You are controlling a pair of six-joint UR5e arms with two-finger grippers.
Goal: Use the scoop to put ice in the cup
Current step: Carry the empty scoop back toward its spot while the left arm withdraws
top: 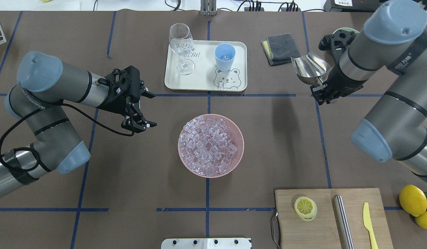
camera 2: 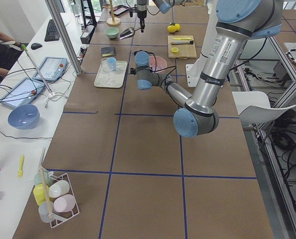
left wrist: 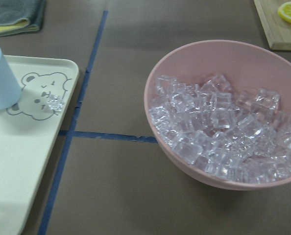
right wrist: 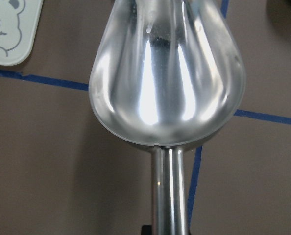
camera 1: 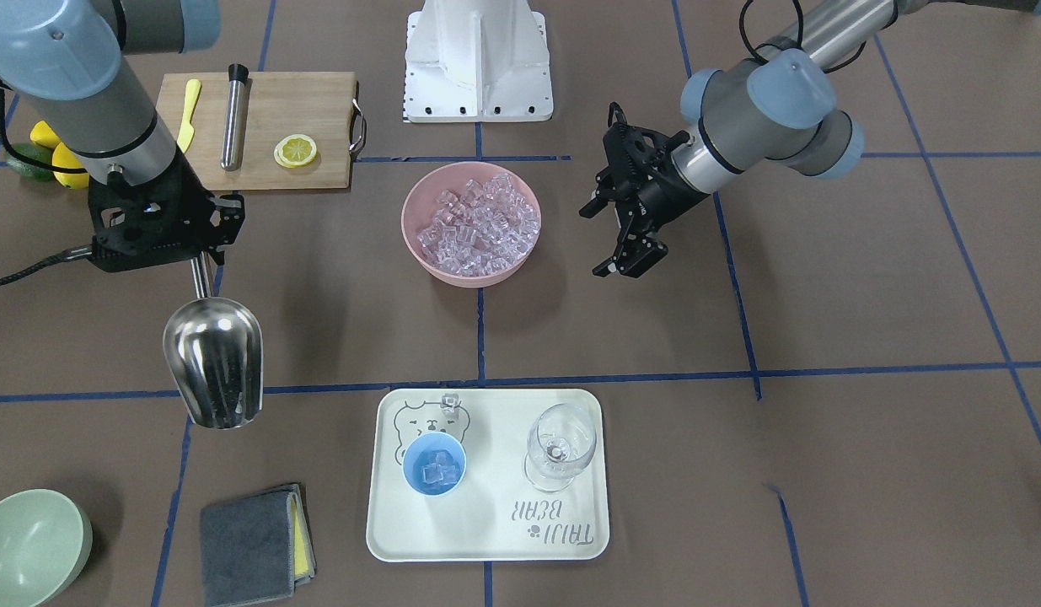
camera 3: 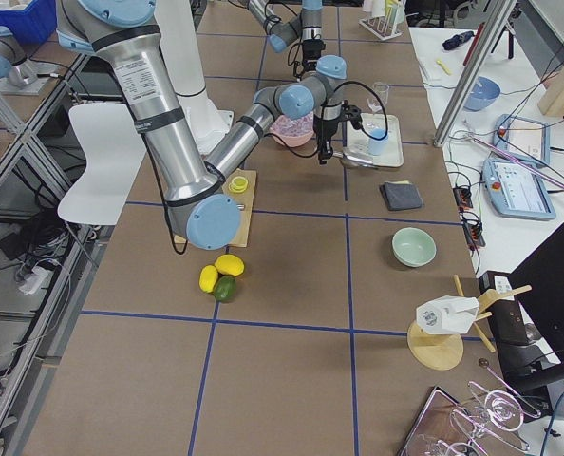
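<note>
My right gripper [camera 1: 198, 251] is shut on the handle of the shiny steel scoop [camera 1: 214, 362], held above the table to the side of the tray; its trough looks empty in the right wrist view [right wrist: 167, 73]. The light-blue cup [camera 1: 434, 464] stands on the white tray [camera 1: 486, 527] with a few ice pieces inside. One loose ice piece [camera 1: 450, 403] lies on the tray beside the cup. Many ice pieces [camera 1: 486, 221] fill a pink bowl [camera 1: 415, 244] at the table's middle. My left gripper [camera 1: 598, 239] is open and empty, beside the bowl.
A clear wine glass [camera 1: 559, 447] stands on the tray next to the cup. A folded grey cloth [camera 1: 254, 544] and a pale green bowl [camera 1: 27, 548] lie near the scoop. A cutting board [camera 1: 309, 110] holds a lemon slice, a steel rod and a yellow knife.
</note>
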